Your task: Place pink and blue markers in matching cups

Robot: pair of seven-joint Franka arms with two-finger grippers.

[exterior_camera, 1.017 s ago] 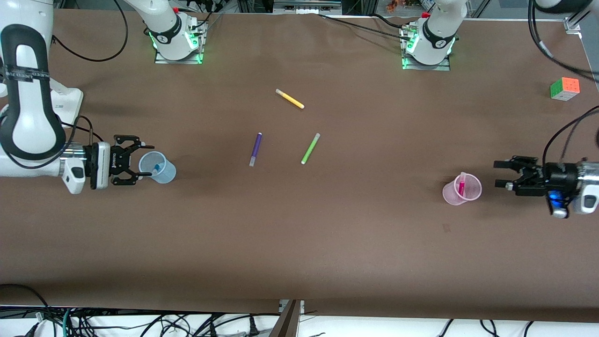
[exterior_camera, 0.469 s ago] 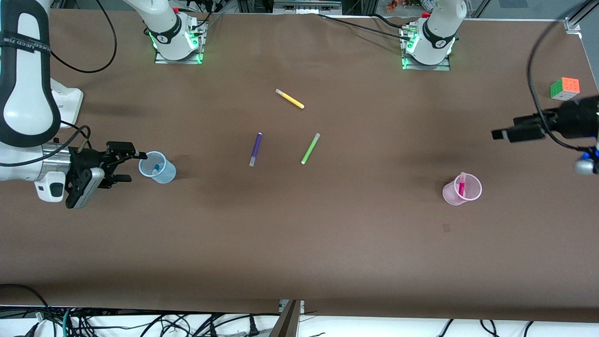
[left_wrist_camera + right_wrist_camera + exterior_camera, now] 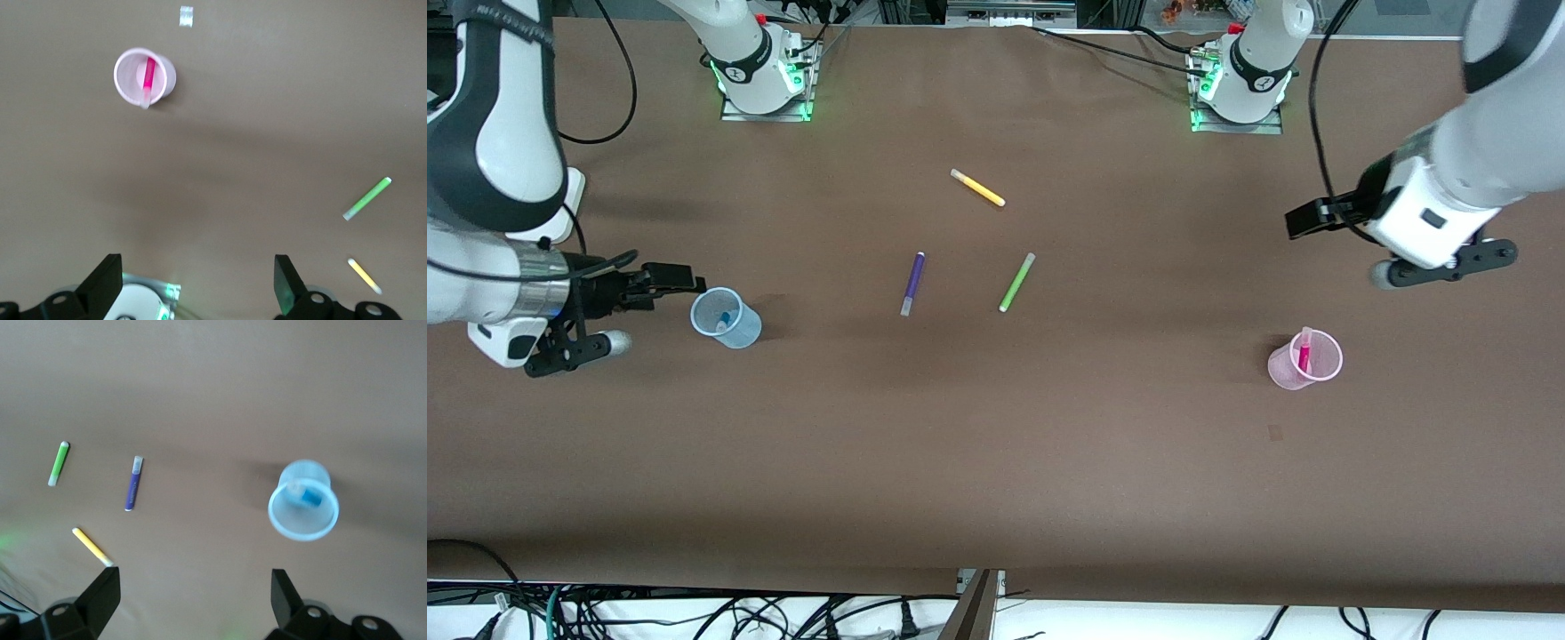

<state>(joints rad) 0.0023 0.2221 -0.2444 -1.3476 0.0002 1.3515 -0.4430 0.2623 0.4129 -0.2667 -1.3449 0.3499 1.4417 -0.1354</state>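
The light blue cup [image 3: 726, 318] stands toward the right arm's end of the table with the blue marker [image 3: 723, 316] inside it. They also show in the right wrist view, the cup [image 3: 303, 509] and the marker [image 3: 307, 497]. My right gripper [image 3: 676, 277] is open and empty, beside that cup and apart from it. The pale pink cup [image 3: 1305, 360] stands toward the left arm's end with the pink marker [image 3: 1304, 352] leaning in it. They also show in the left wrist view, the cup [image 3: 143, 77] and the marker [image 3: 148, 73]. My left gripper [image 3: 1305, 219] is open and empty, raised over bare table.
A purple marker [image 3: 911, 283], a green marker [image 3: 1016, 282] and a yellow marker [image 3: 977, 188] lie loose mid-table, between the two cups and farther from the front camera. The arm bases [image 3: 763, 76] stand along the table's back edge.
Both grippers have drawn back from their cups and turned to face down. The left gripper rose and swung toward its base. The cups and markers have not moved.
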